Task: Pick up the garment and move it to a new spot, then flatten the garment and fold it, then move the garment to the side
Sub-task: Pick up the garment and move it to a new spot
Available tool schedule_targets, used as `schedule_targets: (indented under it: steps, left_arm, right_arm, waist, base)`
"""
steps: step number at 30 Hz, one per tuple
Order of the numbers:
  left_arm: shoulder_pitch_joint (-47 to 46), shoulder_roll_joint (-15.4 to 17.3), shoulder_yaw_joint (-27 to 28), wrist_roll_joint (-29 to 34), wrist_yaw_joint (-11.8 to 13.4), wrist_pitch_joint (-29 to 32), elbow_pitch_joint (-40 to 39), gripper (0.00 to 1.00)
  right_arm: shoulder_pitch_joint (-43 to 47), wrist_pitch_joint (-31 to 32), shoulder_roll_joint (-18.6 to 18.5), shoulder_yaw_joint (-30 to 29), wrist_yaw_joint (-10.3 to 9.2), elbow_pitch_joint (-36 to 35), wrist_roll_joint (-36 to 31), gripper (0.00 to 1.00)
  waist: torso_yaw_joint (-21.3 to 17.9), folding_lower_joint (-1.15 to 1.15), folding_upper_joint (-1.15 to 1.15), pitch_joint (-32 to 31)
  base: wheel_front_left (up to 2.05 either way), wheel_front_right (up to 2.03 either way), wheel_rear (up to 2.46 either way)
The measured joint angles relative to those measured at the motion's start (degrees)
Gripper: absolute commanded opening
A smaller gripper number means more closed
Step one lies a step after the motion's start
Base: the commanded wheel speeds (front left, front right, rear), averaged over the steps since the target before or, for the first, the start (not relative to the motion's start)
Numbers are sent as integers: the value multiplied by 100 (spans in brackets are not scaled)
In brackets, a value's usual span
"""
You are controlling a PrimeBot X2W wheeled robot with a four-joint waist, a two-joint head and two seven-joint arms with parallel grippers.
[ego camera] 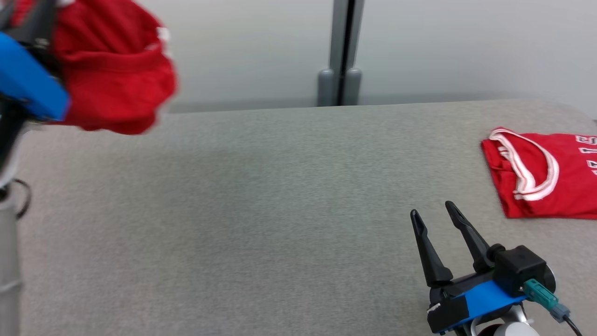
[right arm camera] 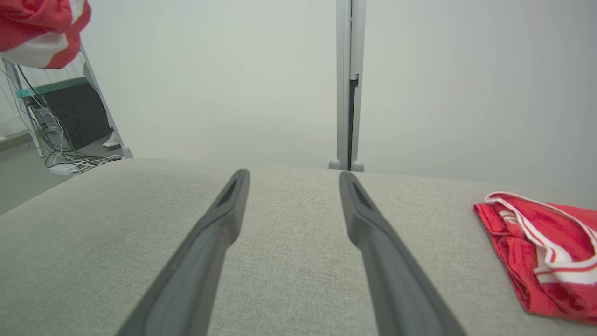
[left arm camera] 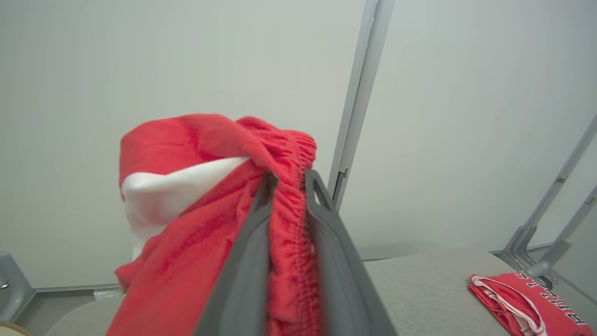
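Observation:
A red garment (ego camera: 112, 70) with a white patch hangs bunched in the air at the upper left of the head view, above the grey table's (ego camera: 261, 210) far left part. My left gripper (left arm camera: 291, 179) is shut on its gathered elastic edge (left arm camera: 289, 210), the cloth pinched between both fingers. The same bundle shows as a red and white lump (right arm camera: 39, 28) in the right wrist view's top left corner. My right gripper (ego camera: 431, 210) stands open low over the table at the lower right, nothing between its fingers (right arm camera: 224, 210).
A folded red jersey (ego camera: 541, 172) with white trim and lettering lies flat at the table's right edge, just right of my right gripper. A grey post (ego camera: 343, 51) rises behind the table. Cables and equipment (right arm camera: 60, 130) sit on the floor beyond the left edge.

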Motion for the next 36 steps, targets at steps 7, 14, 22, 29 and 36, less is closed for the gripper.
schedule_targets:
  steps: [7,14,22,29,36]
  left_arm:
    - [174,-793,-839,-178,-32,192,-590,0]
    - [683,-1327,-1547,-54,-155,-170,-86,0]
    - [1230,-1622,-1930,203,-249,-979,1672,0]
    - [1266,-1753,-2017,634,-200,-2074,2625,100]
    - [1504,-1954,-1894,588,-324,-3733,2642,100]
  right_arm:
    - [22,58,19,-37,0,-124,-15,100]
    - [-14,81,30,-9,0,-197,-24,100]
    - [-210,13,41,30,0,-190,27,100]
    - [-233,-46,46,-33,0,-100,26,100]
    - [-207,-44,53,-129,0,-69,21,100]
  waist:
    - [-594,1,0,-72]
    - [-1137,2,0,121]
    - [-1623,2,0,504]
    - [-1684,3,0,635]
    - [-1305,3,0,512]
  base:
    - [0,0,0]
    - [0,0,0]
    - [0,0,0]
    - [0,0,0]
    - [0,0,0]
